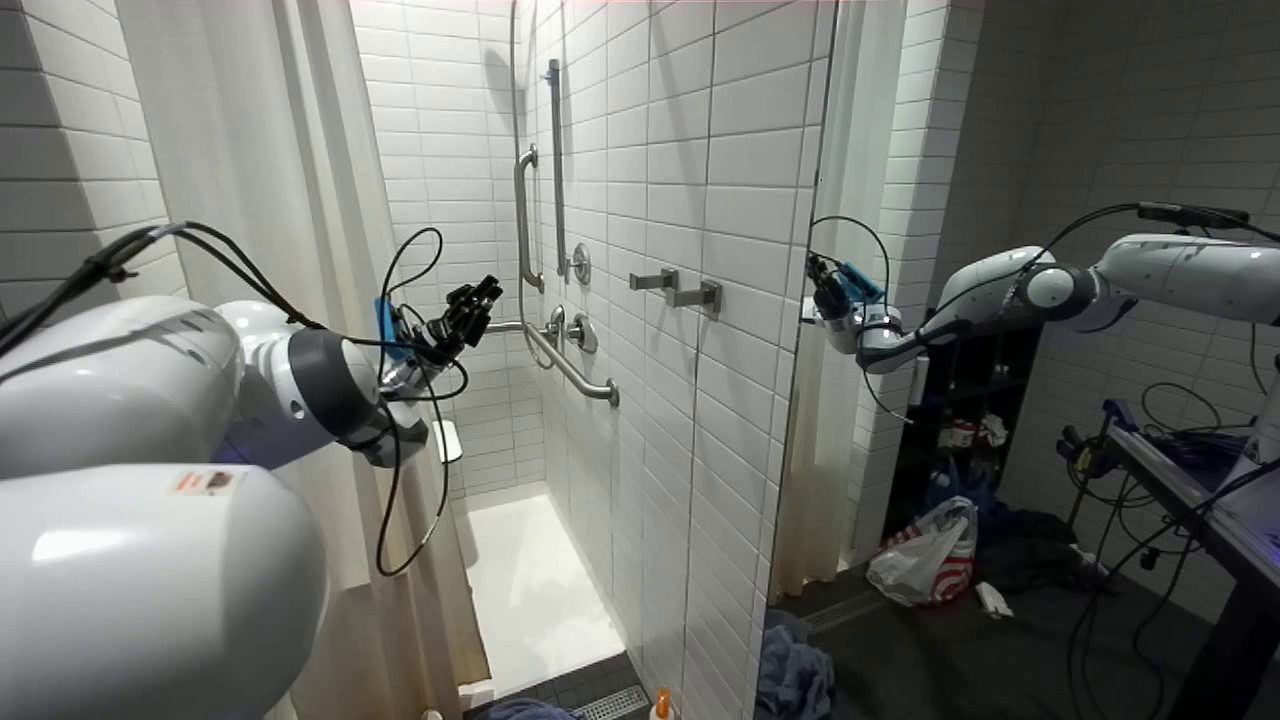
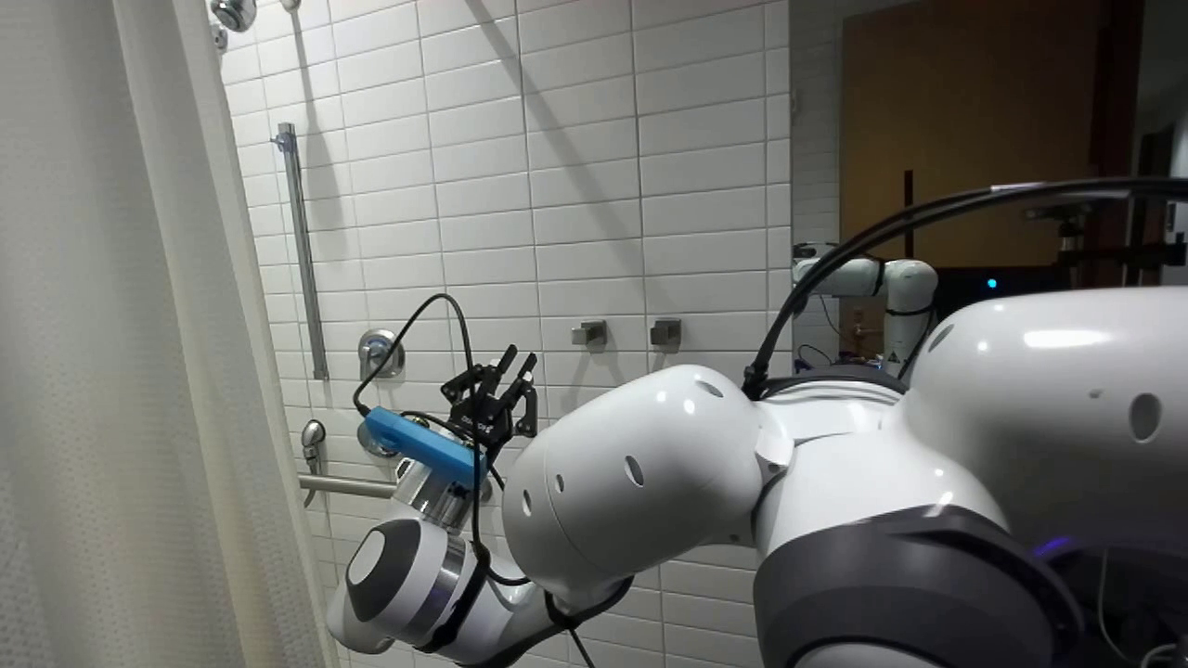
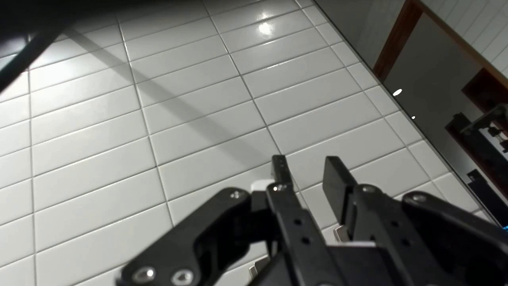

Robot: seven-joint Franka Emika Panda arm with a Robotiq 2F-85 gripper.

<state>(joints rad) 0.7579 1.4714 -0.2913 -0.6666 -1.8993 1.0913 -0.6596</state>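
A white tiled wall stood to the right of the pale curtain; the robot arm lay before it. The gripper was partly open, bare space between its fingers. To its right in both exterior views, apart from it, were the left hook and right hook, bars jutting outward from the tiles.

The wrist view's bottom edge crops the gripper.
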